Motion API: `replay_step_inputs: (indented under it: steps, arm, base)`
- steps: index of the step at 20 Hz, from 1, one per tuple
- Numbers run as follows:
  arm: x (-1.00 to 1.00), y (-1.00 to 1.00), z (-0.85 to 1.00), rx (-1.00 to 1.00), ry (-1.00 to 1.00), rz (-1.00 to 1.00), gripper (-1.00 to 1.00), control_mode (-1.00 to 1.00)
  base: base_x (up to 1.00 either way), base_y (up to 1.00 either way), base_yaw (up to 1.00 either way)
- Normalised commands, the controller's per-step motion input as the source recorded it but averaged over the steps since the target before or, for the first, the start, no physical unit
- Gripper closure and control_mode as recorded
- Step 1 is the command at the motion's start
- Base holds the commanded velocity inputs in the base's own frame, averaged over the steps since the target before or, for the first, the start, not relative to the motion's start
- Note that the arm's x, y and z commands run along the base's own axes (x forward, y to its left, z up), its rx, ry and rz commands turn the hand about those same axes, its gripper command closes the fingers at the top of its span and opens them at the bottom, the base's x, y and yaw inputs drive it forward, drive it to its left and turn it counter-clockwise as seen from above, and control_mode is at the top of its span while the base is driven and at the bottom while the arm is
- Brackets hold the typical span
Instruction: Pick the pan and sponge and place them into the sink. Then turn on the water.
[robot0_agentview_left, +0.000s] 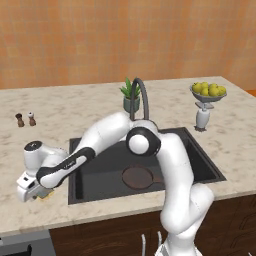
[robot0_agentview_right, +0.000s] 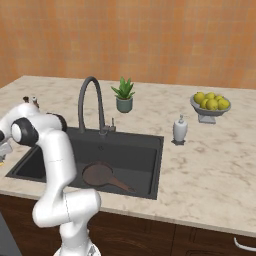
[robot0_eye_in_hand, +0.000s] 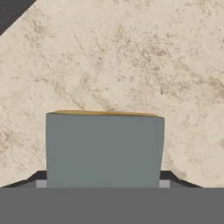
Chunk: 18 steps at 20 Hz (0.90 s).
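**Sponge held at the counter's lower left, pan lying in the basin**

In the left base view the gripper (robot0_agentview_left: 36, 194) is seen low at the lower left of the frame, just left of the sink (robot0_agentview_left: 200, 150), with the white arm stretched across the basin toward it. A bit of the sponge (robot0_agentview_left: 46, 195) is visible under the hand as a yellow patch against the marble counter (robot0_agentview_left: 65, 120).

In the hand view the sponge (robot0_eye_in_hand: 104, 148) is shown large in the lower middle of the frame, its grey-blue face toward the camera and a thin yellow edge along its top. The dark finger tips (robot0_eye_in_hand: 168, 176) are seen right against both sides of the block, so the gripper (robot0_eye_in_hand: 104, 183) is taken to be pinching the sponge. Whether the sponge is touching the counter (robot0_eye_in_hand: 131, 57) cannot be told.

The pan (robot0_agentview_right: 98, 175) is seen lying on the floor of the sink (robot0_agentview_right: 150, 145), in the lower middle of the right base view, its handle pointed toward the lower right. The faucet (robot0_agentview_right: 90, 102) is seen arched over the back rim, left of a small potted plant (robot0_agentview_right: 123, 95).
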Motion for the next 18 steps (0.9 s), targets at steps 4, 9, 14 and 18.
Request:
replay_step_inputs:
  steps: [4,9,14,18]
  arm:
    - [-0.2,0.0,0.1,0.0,0.0,-0.08,1.0,-1.0]
    - [-0.39,-0.53,0.76,0.14,-0.08,-0.18,1.0,-1.0]
    - [-0.53,-1.0,0.8,0.36,-0.04,-0.27,1.0,-1.0]
    - [-0.55,-1.0,0.62,0.38,-0.02,-0.25,1.0,-1.0]
  base:
    - [0.0,0.0,0.0]
    - [0.0,0.0,0.0]
    - [0.0,0.0,0.0]
    - [0.0,0.0,0.0]
